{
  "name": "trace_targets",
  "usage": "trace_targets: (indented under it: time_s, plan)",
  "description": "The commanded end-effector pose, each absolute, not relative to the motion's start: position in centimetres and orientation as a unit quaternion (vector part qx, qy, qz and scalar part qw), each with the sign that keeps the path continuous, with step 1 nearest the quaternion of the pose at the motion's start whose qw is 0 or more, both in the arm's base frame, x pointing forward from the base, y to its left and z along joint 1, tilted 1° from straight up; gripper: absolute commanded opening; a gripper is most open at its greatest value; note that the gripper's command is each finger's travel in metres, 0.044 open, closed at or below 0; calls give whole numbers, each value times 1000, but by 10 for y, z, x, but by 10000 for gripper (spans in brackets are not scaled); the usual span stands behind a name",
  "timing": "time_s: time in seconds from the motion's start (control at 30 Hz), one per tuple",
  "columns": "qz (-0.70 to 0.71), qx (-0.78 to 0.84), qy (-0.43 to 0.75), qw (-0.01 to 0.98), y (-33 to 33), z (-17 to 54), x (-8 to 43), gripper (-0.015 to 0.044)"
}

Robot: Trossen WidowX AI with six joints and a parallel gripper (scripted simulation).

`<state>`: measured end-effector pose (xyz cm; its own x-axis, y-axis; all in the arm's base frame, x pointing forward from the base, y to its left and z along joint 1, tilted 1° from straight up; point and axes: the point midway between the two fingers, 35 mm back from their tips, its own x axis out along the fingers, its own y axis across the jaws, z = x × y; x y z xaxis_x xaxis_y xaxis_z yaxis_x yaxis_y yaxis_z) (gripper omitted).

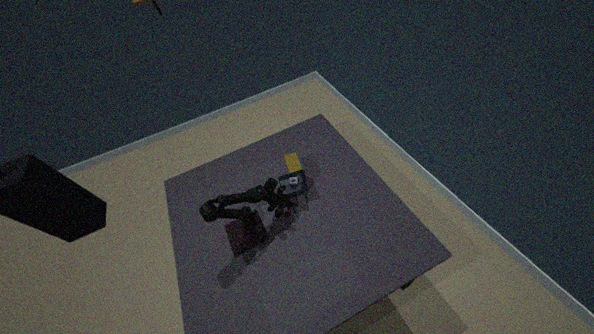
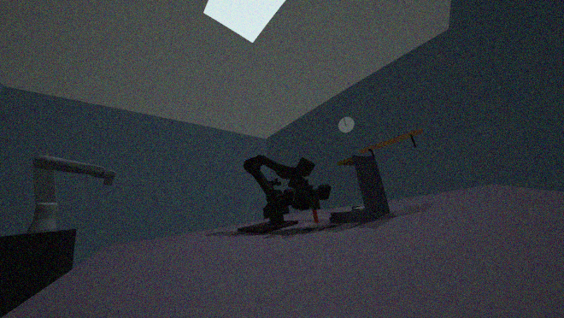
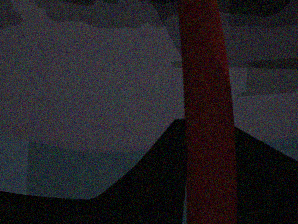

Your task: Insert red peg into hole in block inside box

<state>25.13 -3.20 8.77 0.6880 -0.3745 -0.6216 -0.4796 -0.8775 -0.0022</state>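
The red peg is nearly upright between the fingers of my gripper, which is shut on it. Its lower end shows below the fingers in the exterior view, close to the table; whether a small gap is there is hard to tell. The box stands just beyond the gripper, with the peg outside it. The yellow roof sticks out high from the back wall. The block has a pale top with a dark hole in the top view. The gripper is outside the box.
The table carries the arm's dark base plate. A dark block-shaped stand is off to the left in the top view, and a pale second arm is at the far left in the exterior view.
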Motion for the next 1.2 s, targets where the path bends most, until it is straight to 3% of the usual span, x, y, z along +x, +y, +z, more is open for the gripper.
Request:
trace_targets:
  time_s: [0.0, 1.17]
  plan:
    - [314, -917, 232, 85, -32, 100, 252, 0]
    - [322, -919, 212, 82, -2, 124, 268, 0]
